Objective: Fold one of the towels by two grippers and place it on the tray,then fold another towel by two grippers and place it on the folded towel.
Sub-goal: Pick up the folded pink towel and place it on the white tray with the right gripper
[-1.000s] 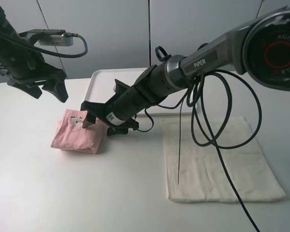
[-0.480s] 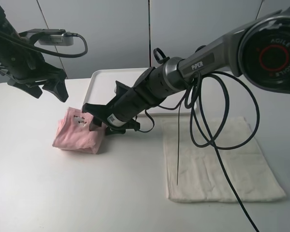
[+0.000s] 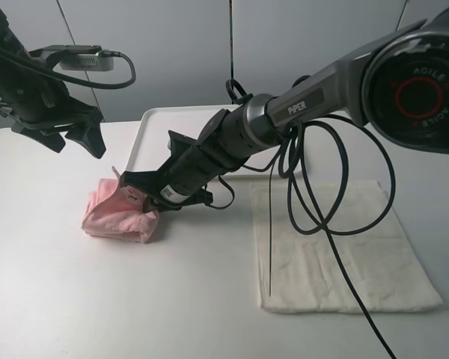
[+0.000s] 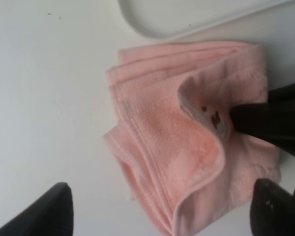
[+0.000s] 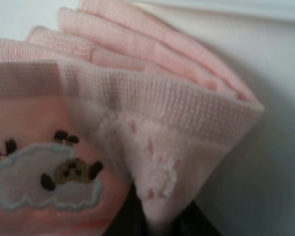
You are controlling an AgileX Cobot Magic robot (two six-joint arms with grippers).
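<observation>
The right pincer [image 3: 138, 196] is clamping the folded pink towel [image 3: 120, 217] on the bench [image 3: 135, 299], just beside the tray [image 3: 153, 123]. The left pincer [image 3: 75, 142] is hanging apart above. Traying is pending, and the cream-white towel [image 3: 344, 254] is lying unfolded.

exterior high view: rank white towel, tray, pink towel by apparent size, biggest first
1. white towel, spread flat.
2. tray: farther back and partly hidden by the right arm, so its place against the white towel is unsure.
3. pink towel, folded, clearly smallest.
</observation>
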